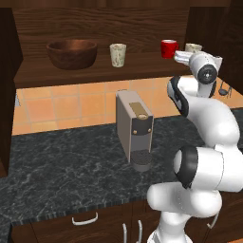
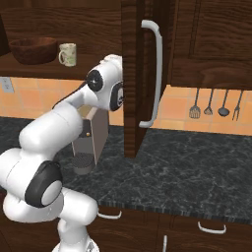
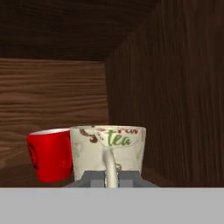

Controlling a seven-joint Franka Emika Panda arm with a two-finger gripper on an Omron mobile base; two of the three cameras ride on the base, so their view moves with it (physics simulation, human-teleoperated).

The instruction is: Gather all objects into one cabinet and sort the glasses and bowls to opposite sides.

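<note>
On the dark wood cabinet shelf, a big brown bowl stands at the left and a cream glass near the middle. A red mug stands toward the right end. Just right of it is a second cream glass with a "tea" print and a handle. My gripper is shut on that handle, reaching in at the shelf's right end. The glass's bottom is hidden, so I cannot tell whether it rests on the shelf. The red mug nearly touches it.
The cabinet's right inner wall is close beside the held glass. An open cabinet door with a long handle stands right of my arm. A coffee machine sits on the black counter below. Utensils hang on the tiled wall.
</note>
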